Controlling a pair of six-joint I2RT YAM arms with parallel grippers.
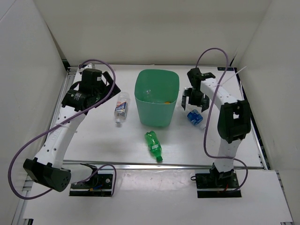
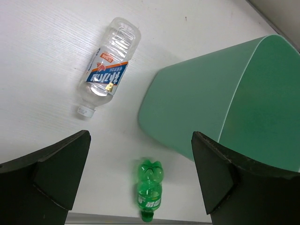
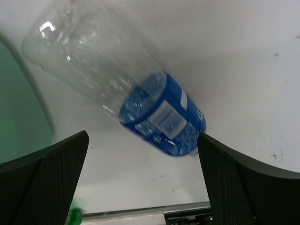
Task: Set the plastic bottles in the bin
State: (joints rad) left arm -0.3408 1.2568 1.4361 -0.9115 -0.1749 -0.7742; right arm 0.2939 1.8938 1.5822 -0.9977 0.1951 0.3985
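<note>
I counted three bottles out on the table (image 1: 93,145) and one bin (image 1: 154,115). The right bottle (image 1: 195,116), clear with a blue label, lay right of the bin, just ahead of the right gripper (image 1: 195,101), whose jaws were wide and empty. The left bottle (image 1: 121,108), clear and ribbed, and the green bottle (image 1: 153,145) lay beyond the left gripper (image 2: 140,138), also wide and empty. The bin was smooth, tapered plastic.

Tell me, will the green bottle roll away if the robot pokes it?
Probably. The green bottle lies on its side with a round body, so a sideways nudge could roll it. It looks empty, so likely light and easily squashed.
</note>
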